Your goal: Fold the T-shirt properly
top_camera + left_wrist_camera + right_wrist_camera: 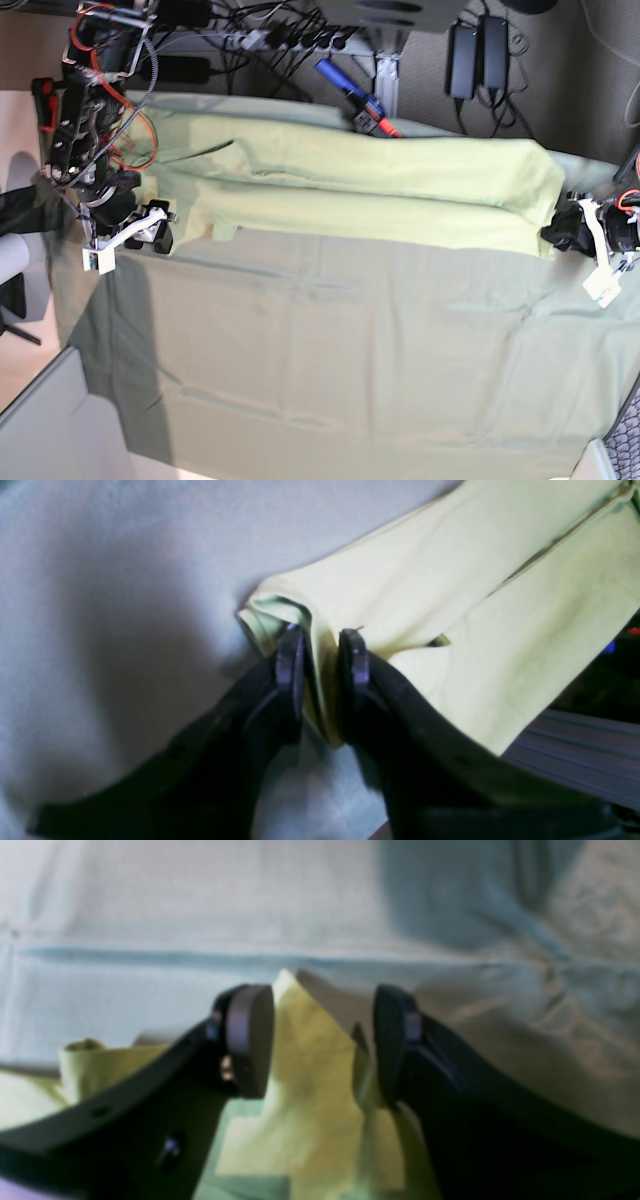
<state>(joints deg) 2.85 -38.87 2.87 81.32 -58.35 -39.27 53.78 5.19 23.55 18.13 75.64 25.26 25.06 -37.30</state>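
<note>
T-shirt [400, 165], pale yellow-green: one, in a long strip along the surface's [330, 360] far edge. Left hand [322, 640]: fingers slightly apart, shirt between. Right hand [322, 1040]: fingers wide apart around shirt cloth.

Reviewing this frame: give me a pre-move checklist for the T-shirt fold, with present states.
1. T-shirt lying on the sheet: ok.
2. T-shirt gathered into a long strip: ok.
3. Left claw has shirt fabric between its fingers: ok.
4. Left claw's grip firm: cannot tell.
5. Right claw closed on fabric: not ok, fingers apart with cloth between them.
6. Shirt smooth at the end by the right claw: not ok, creased and uneven.
</note>
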